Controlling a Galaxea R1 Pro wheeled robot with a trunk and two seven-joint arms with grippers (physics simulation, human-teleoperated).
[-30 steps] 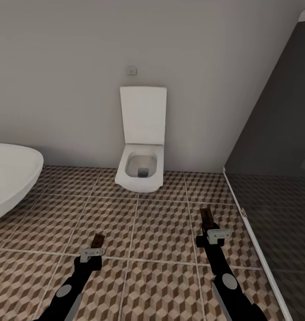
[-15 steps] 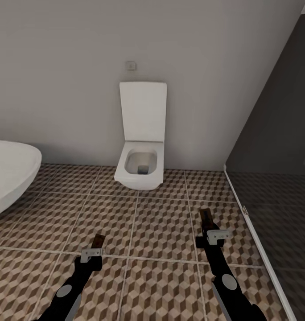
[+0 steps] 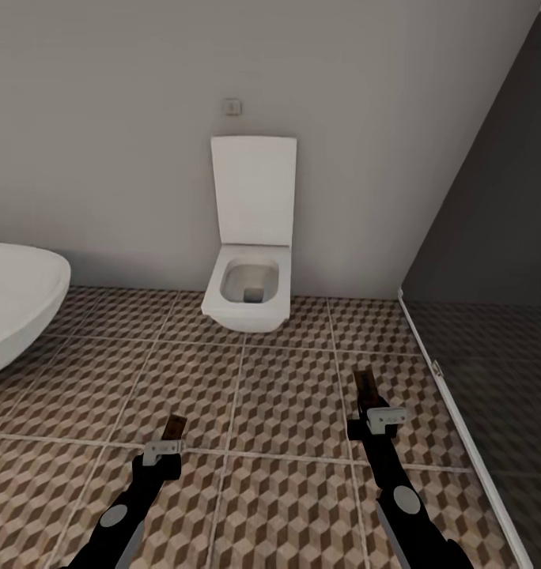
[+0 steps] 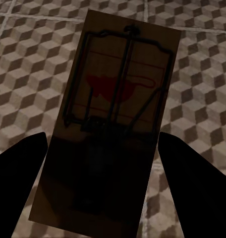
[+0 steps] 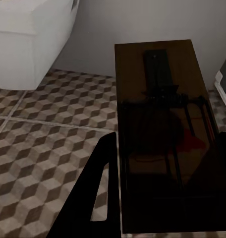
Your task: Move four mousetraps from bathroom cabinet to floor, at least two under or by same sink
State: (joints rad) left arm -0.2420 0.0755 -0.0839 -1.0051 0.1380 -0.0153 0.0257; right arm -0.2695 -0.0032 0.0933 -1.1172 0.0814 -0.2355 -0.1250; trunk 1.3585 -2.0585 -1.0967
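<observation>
Tan mousetrap (image 4: 110,124), wire bar, red mouse print

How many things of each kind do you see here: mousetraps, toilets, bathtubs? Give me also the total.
Mousetraps: 2, one in the left gripper, one in the right gripper
Toilets: 1
Bathtubs: 1
Total: 4

Brown-beige cube-patterned bathroom floor (image 3: 286,411), white toilet (image 3: 249,261), seemingly tan mousetrap (image 4: 113,124) with red print
</observation>
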